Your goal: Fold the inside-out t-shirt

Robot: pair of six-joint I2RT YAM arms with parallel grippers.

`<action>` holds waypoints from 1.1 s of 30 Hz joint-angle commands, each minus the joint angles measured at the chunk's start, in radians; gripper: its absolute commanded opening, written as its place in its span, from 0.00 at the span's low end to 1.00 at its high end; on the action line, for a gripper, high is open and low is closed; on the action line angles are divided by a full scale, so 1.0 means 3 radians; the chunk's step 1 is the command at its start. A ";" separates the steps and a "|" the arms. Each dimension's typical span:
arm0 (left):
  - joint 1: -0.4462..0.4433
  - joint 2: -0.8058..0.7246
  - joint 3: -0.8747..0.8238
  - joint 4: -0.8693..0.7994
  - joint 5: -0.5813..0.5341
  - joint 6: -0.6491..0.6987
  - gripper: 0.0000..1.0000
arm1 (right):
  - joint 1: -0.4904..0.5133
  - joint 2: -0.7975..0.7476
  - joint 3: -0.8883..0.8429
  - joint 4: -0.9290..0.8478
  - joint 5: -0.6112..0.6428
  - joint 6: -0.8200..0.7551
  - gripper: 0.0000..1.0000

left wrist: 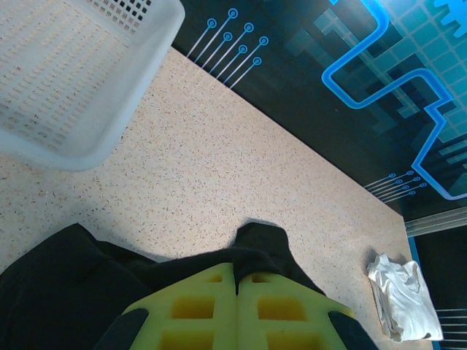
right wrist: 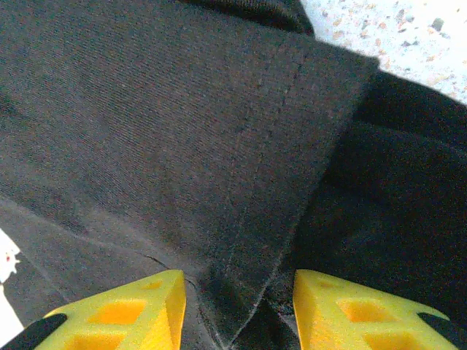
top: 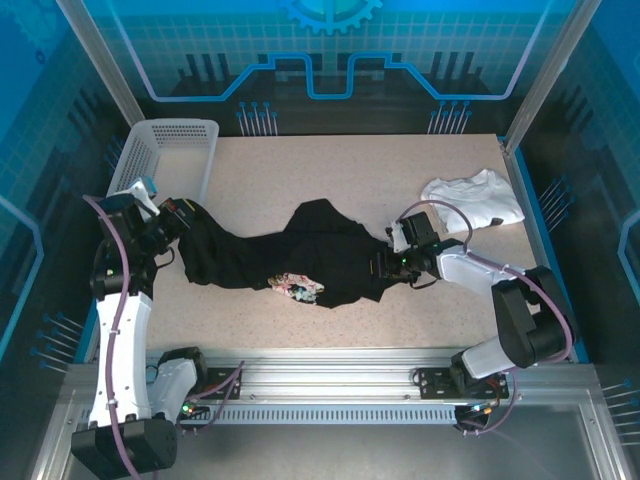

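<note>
Across mid-tabletop [top: 300, 165], from 9 to 3 o'clock, lies the shirt [top: 320, 245]: black knit, bunched and rumpled, with a floral patch [top: 297, 288] at 6. At 9 the left tool [left wrist: 236, 271] is closed on its end. At 3 the right tool [right wrist: 239, 281] is half-wide, with a stitched hem fold between its fingers. Bare speckled room at 12. A white mesh basket [top: 165, 140] sits at 10. A white garment [top: 475, 200] lies at 2, apart from the shirt.
</note>
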 commanded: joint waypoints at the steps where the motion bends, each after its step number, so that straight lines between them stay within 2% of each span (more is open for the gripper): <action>1: 0.0027 -0.0023 -0.0004 0.0120 0.0102 0.0026 0.00 | 0.0063 -0.0009 0.0051 0.0159 -0.0072 -0.0068 0.43; 13: 0.0027 -0.0021 -0.0019 0.0137 0.0118 0.0041 0.00 | 0.0270 -0.0195 0.0026 0.0194 -0.0087 -0.0346 0.40; 22: 0.0027 -0.0027 -0.0029 0.0139 0.0128 0.0044 0.00 | 0.0324 -0.0212 -0.0120 0.0216 -0.0106 -0.0305 0.30; 33: 0.0027 -0.0029 -0.0030 0.0148 0.0144 0.0031 0.00 | 0.0324 -0.0212 -0.0261 0.0223 0.0008 -0.0241 0.31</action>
